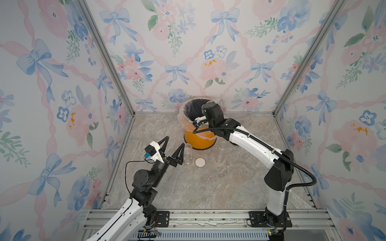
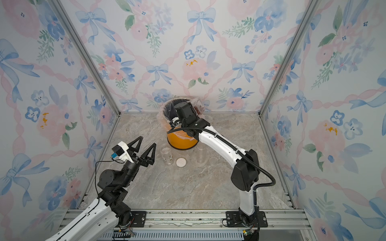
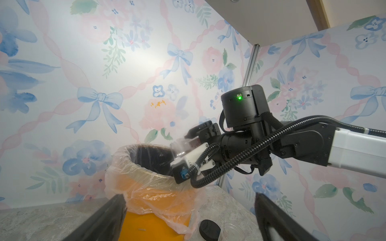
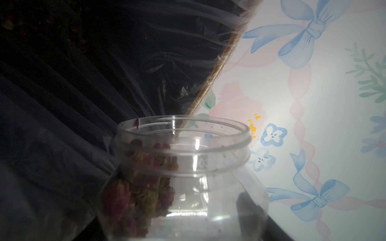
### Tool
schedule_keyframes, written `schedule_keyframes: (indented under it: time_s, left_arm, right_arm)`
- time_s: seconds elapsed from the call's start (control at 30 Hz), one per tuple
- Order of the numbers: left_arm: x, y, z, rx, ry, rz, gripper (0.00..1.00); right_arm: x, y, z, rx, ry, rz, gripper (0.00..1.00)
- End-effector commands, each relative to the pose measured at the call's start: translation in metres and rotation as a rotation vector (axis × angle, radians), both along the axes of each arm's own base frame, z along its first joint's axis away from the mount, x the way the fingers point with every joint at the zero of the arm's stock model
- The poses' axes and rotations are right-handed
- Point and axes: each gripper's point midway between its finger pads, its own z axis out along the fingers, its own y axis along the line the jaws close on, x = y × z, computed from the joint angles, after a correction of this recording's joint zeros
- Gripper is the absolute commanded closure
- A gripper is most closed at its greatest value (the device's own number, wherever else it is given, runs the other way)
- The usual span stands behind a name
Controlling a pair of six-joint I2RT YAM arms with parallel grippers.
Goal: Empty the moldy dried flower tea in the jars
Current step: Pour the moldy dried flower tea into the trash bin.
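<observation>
Now tip further the held jar [image 4: 188, 167], lidless and clamped in the right gripper [image 3: 187, 144], mouth-first above the orange bin [image 1: 199, 140] at the far middle of the table [image 1: 208, 187]. Note the moldy dried flower tea [image 4: 135, 187] bunched behind the shoulder, short of the neck. Judging by the mouth straddling the liner [image 3: 146, 187] rim, shift inward over the dark interior, then steepen and shake lightly. Leave the left gripper [image 1: 175, 140] spread and empty, near left, close beside the standing jar [image 1: 188, 154] and white lid [image 1: 200, 162].
</observation>
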Motion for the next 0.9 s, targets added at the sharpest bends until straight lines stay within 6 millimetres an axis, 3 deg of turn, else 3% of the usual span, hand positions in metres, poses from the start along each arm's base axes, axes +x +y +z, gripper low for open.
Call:
schedule_keyframes:
  time_s: [0.0, 0.13, 0.33, 0.63, 0.87]
  left_arm:
    - [0.003, 0.003, 0.02, -0.047, 0.016, -0.018, 0.02]
    - [0.032, -0.008, 0.035, -0.086, 0.141, -0.134, 0.06]
    - [0.079, -0.015, 0.058, -0.207, 0.294, -0.292, 0.17]
    - [0.123, -0.035, 0.062, -0.214, 0.385, -0.376, 0.24]
    - [0.14, -0.047, 0.053, -0.181, 0.433, -0.4, 0.29]
  right_arm:
    - [0.002, -0.001, 0.024, 0.065, -0.056, -0.008, 0.67]
    - [0.001, -0.011, 0.049, 0.192, -0.092, -0.007, 0.65]
    - [-0.003, -0.019, 0.059, 0.344, -0.082, 0.017, 0.64]
    - [0.0, -0.028, 0.034, 0.585, 0.053, -0.055, 0.64]
    - [-0.008, -0.026, 0.018, 0.811, 0.204, -0.078, 0.65]
